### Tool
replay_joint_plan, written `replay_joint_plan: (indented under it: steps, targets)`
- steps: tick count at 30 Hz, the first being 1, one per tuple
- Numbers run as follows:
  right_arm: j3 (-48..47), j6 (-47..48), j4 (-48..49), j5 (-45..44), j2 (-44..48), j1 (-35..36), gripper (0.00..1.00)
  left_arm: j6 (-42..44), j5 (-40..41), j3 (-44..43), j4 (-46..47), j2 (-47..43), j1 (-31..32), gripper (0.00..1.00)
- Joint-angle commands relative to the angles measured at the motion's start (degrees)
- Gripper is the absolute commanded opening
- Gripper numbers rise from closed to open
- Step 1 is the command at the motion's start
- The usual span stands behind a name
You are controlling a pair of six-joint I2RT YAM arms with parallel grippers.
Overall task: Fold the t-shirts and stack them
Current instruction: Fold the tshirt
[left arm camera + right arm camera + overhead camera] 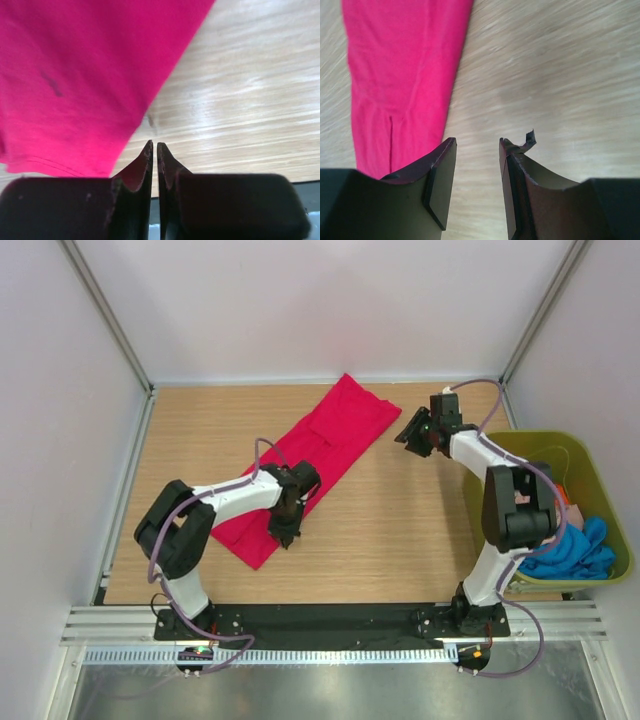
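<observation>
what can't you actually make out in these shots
Contents of the tub, top view: the right arm covers most; only a blue shirt shows clearly.
Near end of the red t-shirt, top view: partly under the left gripper.
Full shape of the red t-shirt, wrist views: cut off by frame edges.
Grain of the table, right wrist view: blurred.

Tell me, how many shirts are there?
4: a red shirt lying on the table, a blue shirt in the green tub, a pale pink and an orange shirt peeking behind it. The arm may hide more.
</observation>
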State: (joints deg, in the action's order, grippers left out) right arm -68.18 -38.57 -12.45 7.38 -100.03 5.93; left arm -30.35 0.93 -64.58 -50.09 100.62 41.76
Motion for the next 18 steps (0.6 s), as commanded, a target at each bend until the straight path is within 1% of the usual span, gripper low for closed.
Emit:
replay_joint_plan:
  steps: [1,2,5,9,13,15,16,18]
  targets:
    - [-6.4,-3.8,3.8,-1.3,-4.8,0.2,0.46,-5.4,-4.5,1.1,2.2,-2.4,1.8,0.07]
    - [-8.6,-3.8,3.8,-1.7,-7.8,0.2,0.47,-6.0,-4.4,1.0,2.5,-2.3,2.4,0.07]
    - [-12.2,-2.8,4.4,-2.9,-12.7,0.4,0.47,-8.1,-4.6,0.6,3.9,-2.5,4.1,0.07]
    - [-14.6,-3.9,7.3,-1.3,-17.3,0.4,0.47,-9.6,-4.0,-1.9,3.8,-3.1,5.4,0.07]
    - [-15.4,-6.4,11.0,-0.3,-20.0,0.4,0.47,-9.7,-1.8,-6.2,2.4,-6.5,5.5,0.16]
    - [-15.4,-7.9,11.5,-1.4,-21.0,0.4,0.48,-8.3,1.9,-10.0,-0.1,-7.5,5.5,0.18]
    - [-15.5,-8.4,11.8,-2.0,-21.9,0.6,0.47,-7.5,3.5,-11.3,-1.2,-7.5,5.4,0.21]
    - [-15.9,-9.8,12.2,-3.2,-22.9,0.6,0.48,-4.9,9.0,-12.6,-4.1,-6.9,5.5,0.23]
